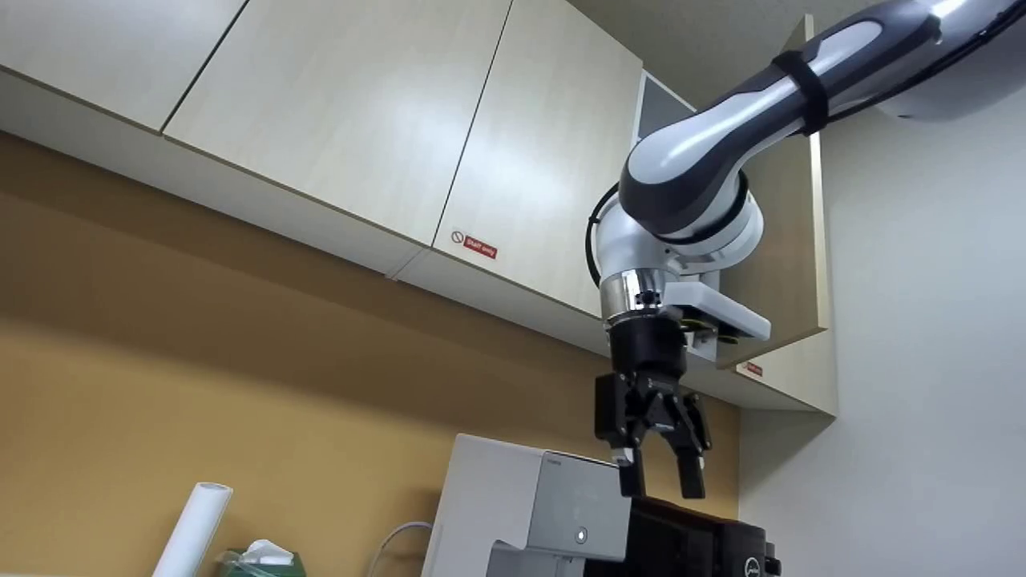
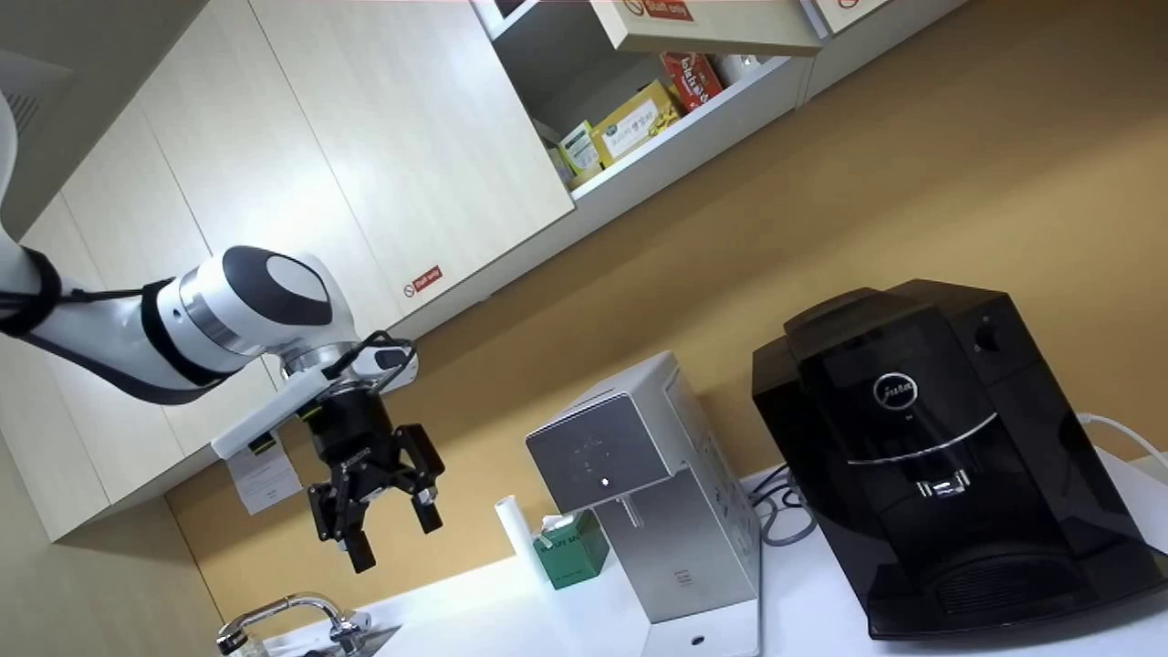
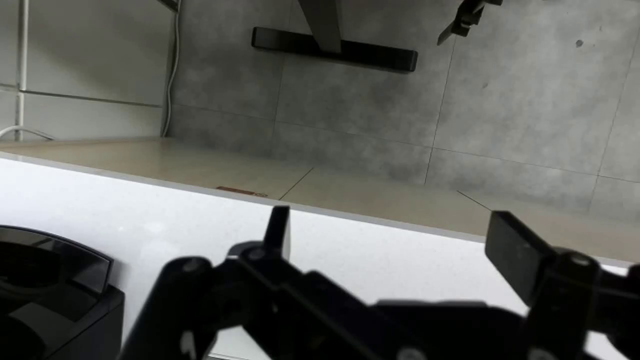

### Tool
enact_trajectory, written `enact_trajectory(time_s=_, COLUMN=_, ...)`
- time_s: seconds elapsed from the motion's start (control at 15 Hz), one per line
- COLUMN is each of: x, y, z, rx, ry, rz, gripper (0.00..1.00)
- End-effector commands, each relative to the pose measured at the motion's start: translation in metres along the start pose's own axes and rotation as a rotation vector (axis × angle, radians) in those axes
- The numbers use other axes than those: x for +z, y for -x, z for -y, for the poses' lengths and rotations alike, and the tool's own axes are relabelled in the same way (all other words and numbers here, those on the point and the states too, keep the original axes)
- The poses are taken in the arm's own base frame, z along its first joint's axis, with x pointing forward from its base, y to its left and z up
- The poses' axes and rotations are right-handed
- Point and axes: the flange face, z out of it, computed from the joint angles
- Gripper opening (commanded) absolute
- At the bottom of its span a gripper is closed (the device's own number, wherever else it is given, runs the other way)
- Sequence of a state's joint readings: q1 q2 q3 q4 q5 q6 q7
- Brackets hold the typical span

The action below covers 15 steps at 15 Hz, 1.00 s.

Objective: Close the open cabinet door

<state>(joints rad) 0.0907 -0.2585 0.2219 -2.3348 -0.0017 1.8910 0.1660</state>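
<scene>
The cabinet door [image 1: 781, 248] stands open in both exterior views, swung out from the wall cabinet [image 2: 557, 55], where a yellow box [image 2: 636, 123] and a red box [image 2: 689, 80] sit inside. Its outer face [image 2: 739, 23] carries a red label [image 2: 666, 9] near the free edge, and no handle shows on the parts in view. The gripper [image 1: 661, 481] is spread wide and holds nothing; in the wrist view only the white bench [image 2: 511, 602] shows between its fingers [image 3: 515, 250]. It points downward, lower than the door and, by an exterior view, well apart from it, seemingly on the side of the opening. The door looks like a flat, stiff, smooth board, probably fairly heavy by itself but light to swing, since the hinges, which cannot be made out, should bear its weight. It ought to take a firm touch without harm, though fingertips pushing at a slant may skid. The best spot seems the outer face close to the free edge, where a gentle push should turn it most easily; pushing near the hinges would be harder. Pinching the free edge might start the swing, but the fingers would have to let go before it shuts
</scene>
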Motion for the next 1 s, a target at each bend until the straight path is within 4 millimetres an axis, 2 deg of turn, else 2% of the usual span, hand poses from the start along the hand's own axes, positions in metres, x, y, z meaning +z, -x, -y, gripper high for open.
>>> enact_trajectory(time_s=0.0, x=0.000, y=0.000, z=0.000, rx=0.000, ry=0.000, rz=0.001, gripper=1.00)
enact_trajectory(time_s=0.33, x=-0.029, y=0.011, z=-0.002, rx=0.012, ry=0.054, rz=-0.089, gripper=1.00)
enact_trajectory(time_s=0.6, x=-0.078, y=0.032, z=-0.026, rx=0.110, ry=0.136, rz=-0.245, gripper=1.00)
enact_trajectory(time_s=0.8, x=-0.121, y=0.059, z=-0.052, rx=0.208, ry=0.177, rz=-0.344, gripper=1.00)
enact_trajectory(time_s=0.93, x=-0.140, y=0.076, z=-0.069, rx=0.289, ry=0.166, rz=-0.400, gripper=1.00)
